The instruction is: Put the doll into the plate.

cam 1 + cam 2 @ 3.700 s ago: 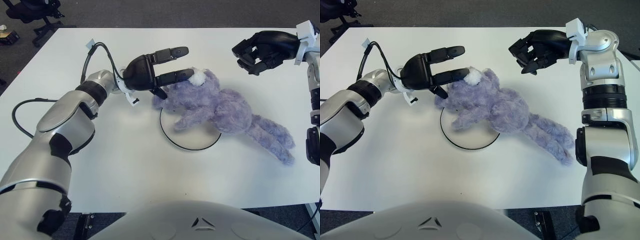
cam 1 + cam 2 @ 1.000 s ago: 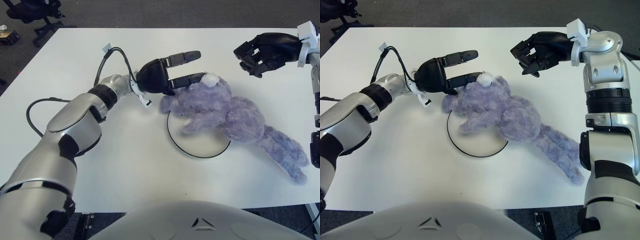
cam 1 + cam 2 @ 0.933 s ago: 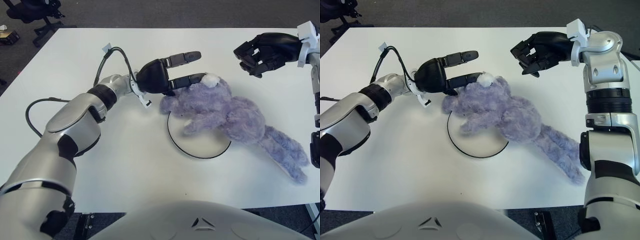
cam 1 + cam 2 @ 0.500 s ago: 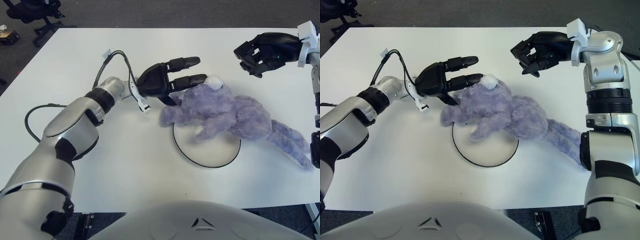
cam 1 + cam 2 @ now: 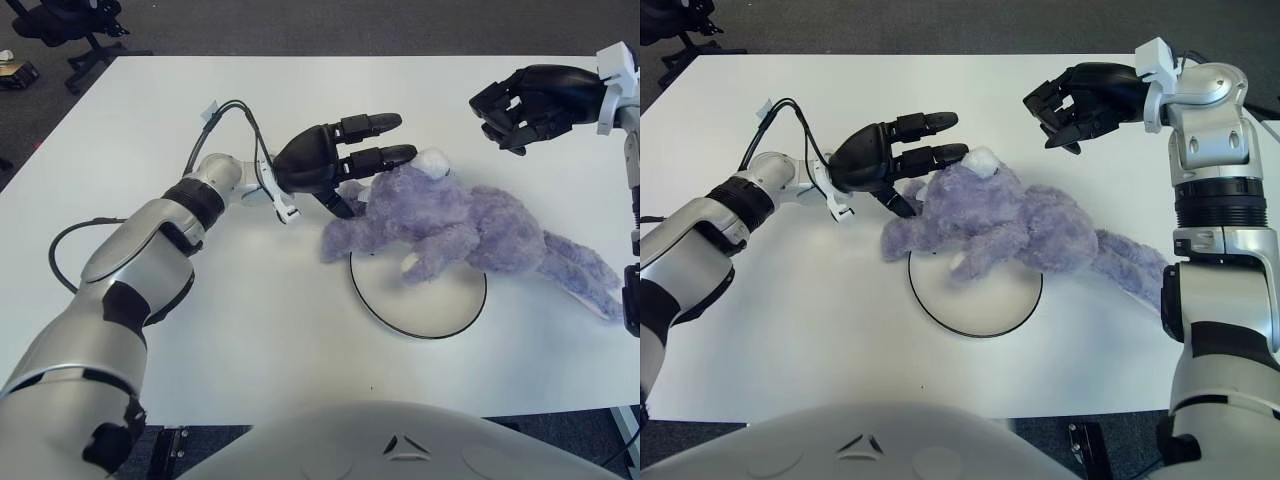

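Doll half over the plate.
Our left hand [image 5: 345, 165], fingers spread, touches the purple doll [image 5: 470, 228] draped across the plate [image 5: 420, 318] rim; right hand [image 5: 535, 100] curled upper right.

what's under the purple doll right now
Under the fuzzy purple plush doll lies the far rim of the round white plate with a black edge; that part is covered. Its ears stretch over the bare white table. The left hand touches its rear end.

Lighting was bright, even and overhead, with soft faint shadows under the plush doll [image 5: 470, 222] on the white table [image 5: 250, 300]; both views were sharp, no glare.
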Available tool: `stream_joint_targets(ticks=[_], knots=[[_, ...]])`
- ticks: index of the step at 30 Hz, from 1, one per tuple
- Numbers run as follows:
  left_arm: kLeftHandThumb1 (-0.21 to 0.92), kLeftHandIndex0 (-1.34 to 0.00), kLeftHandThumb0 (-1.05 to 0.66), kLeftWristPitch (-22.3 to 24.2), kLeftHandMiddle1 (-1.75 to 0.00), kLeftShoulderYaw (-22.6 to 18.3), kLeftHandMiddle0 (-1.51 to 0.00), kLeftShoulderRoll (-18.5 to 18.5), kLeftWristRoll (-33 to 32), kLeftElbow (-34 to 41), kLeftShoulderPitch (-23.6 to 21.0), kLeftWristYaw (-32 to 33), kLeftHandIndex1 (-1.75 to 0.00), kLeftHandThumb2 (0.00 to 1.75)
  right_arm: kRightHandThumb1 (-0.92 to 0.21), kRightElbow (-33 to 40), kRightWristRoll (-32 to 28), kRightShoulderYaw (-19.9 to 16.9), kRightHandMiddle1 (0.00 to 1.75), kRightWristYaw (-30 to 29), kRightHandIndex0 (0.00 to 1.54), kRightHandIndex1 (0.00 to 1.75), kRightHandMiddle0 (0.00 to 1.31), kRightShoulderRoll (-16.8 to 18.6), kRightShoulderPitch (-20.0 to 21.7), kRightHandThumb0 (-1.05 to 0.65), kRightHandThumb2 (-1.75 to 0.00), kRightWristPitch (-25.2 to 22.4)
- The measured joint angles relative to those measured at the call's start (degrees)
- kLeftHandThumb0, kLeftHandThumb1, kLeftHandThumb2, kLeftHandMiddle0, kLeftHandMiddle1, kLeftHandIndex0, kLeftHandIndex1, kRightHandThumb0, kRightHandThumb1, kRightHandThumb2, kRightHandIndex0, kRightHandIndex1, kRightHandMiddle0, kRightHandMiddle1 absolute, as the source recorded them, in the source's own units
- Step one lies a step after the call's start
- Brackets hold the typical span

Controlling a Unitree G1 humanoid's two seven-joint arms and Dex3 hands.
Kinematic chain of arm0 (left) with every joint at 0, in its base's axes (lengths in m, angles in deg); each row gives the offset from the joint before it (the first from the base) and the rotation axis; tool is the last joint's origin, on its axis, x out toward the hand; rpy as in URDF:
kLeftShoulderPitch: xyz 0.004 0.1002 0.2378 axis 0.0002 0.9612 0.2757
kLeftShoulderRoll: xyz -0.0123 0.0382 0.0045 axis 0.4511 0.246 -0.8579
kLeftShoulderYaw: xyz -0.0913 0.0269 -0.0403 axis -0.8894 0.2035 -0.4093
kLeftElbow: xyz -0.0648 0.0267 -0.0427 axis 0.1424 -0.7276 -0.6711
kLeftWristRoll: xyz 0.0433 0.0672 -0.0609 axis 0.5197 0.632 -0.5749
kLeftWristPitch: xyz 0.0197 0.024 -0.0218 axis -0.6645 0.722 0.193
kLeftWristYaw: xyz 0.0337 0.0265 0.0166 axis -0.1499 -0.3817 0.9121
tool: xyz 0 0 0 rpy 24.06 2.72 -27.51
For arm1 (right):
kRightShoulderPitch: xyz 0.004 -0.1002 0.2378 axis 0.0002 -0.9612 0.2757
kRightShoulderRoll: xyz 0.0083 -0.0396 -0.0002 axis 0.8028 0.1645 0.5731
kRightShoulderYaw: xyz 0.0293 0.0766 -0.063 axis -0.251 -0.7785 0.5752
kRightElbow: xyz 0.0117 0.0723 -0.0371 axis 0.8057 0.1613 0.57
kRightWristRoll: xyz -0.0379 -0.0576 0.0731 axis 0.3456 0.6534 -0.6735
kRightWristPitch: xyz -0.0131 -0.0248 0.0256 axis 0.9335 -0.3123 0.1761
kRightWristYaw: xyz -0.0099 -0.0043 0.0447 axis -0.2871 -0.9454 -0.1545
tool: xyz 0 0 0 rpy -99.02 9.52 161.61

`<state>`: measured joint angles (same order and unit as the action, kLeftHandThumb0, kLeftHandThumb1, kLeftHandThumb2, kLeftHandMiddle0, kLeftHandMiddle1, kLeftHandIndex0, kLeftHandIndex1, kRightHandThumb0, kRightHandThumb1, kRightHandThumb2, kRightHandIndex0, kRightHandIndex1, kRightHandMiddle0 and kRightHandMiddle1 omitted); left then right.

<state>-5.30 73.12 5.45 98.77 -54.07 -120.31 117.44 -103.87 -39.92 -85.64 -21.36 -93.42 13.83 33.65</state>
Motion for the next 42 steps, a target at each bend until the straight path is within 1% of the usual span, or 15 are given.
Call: stream_joint_targets(ticks=[2, 4, 10, 13, 17, 19, 20, 22, 23, 24, 27, 30, 33, 40, 42], knots=[[0.92, -0.66, -0.03, 0.0, -1.14, -0.3, -0.53, -0.8, 0.0, -0.2, 0.1, 0.0, -0.83, 0.11, -0.86, 0.0, 0.0, 0.0, 1.75, -0.1, 0.96, 1.75, 0.86, -0.1, -0.1, -0.22, -0.01, 0.0], [0.92, -0.65, -0.01, 0.0, -1.29, -0.6, -0.54, -1.8, 0.0, -0.4, 0.4, 0.2, -0.99, 0.12, -0.86, 0.0, 0.1, 0.0, 1.75, -0.3, 0.97, 1.75, 0.86, -0.2, -0.1, -0.23, -0.01, 0.0], [0.92, -0.63, -0.01, 0.0, -1.37, -1.0, -0.55, -4.1, 0.1, -0.7, 1.2, 1.2, -1.1, 0.13, -0.86, 0.0, 0.2, 0.0, 1.75, -0.5, 0.97, 1.75, 0.86, -0.2, -0.1, -0.23, -0.01, 0.0], [0.91, -0.6, -0.01, -0.2, -1.31, -1.3, -0.6, -4.3, 0.0, -1.0, 1.3, 1.1, -1.16, 0.13, -0.86, 0.0, 0.2, 0.0, 1.75, -0.6, 0.97, 1.75, 0.86, -0.2, -0.2, -0.23, -0.01, -0.1], [0.92, -0.56, 0.0, -1.1, -1.3, -2.2, -0.62, -4.6, -3.1, -1.9, 1.6, -4.0, -1.19, 0.13, -0.86, 0.0, 0.2, 0.0, 1.75, -0.7, 0.97, 1.75, 0.86, -0.4, -0.4, -0.23, -0.01, -0.3], [0.81, -0.56, 0.0, -1.1, -1.35, -2.7, -0.61, -4.6, -4.0, -2.0, 1.9, -5.9, -1.22, 0.32, -0.86, 0.0, 0.2, 0.0, 1.75, -0.7, 0.97, 1.75, 0.86, -0.6, -0.5, -0.24, -0.01, -0.3], [0.71, -0.54, 0.0, -1.0, -1.43, -2.9, -0.6, -4.6, -4.1, -2.0, 2.2, -6.5, -1.29, 0.53, -0.86, 0.0, 0.2, 0.0, 1.75, -0.7, 0.97, 1.75, 0.86, -0.8, -0.5, -0.24, -0.01, -0.3], [0.57, -0.5, 0.0, -0.4, -1.56, -3.2, -0.56, -4.6, -4.1, -1.8, 2.7, -6.8, -1.41, 0.81, -0.86, 0.0, 0.2, 0.0, 1.75, -0.7, 0.97, 1.75, 0.86, -1.1, -0.7, -0.24, -0.01, -0.3], [0.55, -0.49, 0.0, -0.2, -1.59, -3.2, -0.55, -4.6, -4.0, -1.7, 2.9, -6.8, -1.44, 0.86, -0.86, 0.0, 0.2, 0.0, 1.75, -0.7, 0.97, 1.75, 0.87, -1.3, -0.8, -0.24, -0.01, -0.3], [0.5, -0.47, 0.0, 0.1, -1.65, -3.3, -0.54, -4.6, -3.9, -1.6, 3.2, -6.8, -1.5, 0.97, -0.86, 0.0, 0.2, 0.0, 1.75, -0.8, 0.98, 1.75, 0.87, -1.4, -0.9, -0.24, -0.01, -0.3], [0.43, -0.45, 0.0, 0.9, -1.71, -3.4, -0.54, -4.6, -3.3, -1.5, 3.8, -6.5, -1.57, 1.11, -0.86, 0.0, 0.2, 0.0, 1.75, -0.8, 0.98, 1.75, 0.87, -1.5, -1.1, -0.24, -0.01, -0.3], [0.6, -0.44, -0.26, 1.8, -1.74, -3.4, -0.67, -4.8, -2.2, -1.6, 4.0, -5.6, -1.61, 0.86, -0.86, 0.0, 0.2, -0.1, 1.75, -0.9, 0.98, 1.75, 0.87, -1.5, -1.3, -0.24, -0.01, -0.3], [0.66, -0.41, -0.34, 2.7, -1.74, -3.0, -0.72, -5.2, -0.8, -1.7, 4.2, -4.2, -1.65, 0.79, -0.86, 0.1, 0.1, -0.3, 1.75, -1.2, 0.98, 1.75, 0.87, -1.5, -1.8, -0.24, -0.01, -0.3], [0.68, -0.38, -0.38, 3.4, -1.75, -2.3, -0.75, -5.7, 0.9, -2.4, 5.0, -2.8, -1.7, 0.78, -0.87, 0.3, 0.0, -0.3, 1.75, -1.6, 0.99, 1.75, 0.87, -1.5, -2.3, -0.24, -0.01, -0.3], [0.69, -0.37, -0.38, 3.8, -1.75, -2.3, -0.75, -6.0, 0.2, -2.9, 5.1, -5.6, -1.71, 0.8, -0.87, 0.4, -0.2, -0.5, 1.75, -1.8, 0.99, 1.75, 0.87, -1.5, -2.4, -0.25, -0.01, -0.3]])
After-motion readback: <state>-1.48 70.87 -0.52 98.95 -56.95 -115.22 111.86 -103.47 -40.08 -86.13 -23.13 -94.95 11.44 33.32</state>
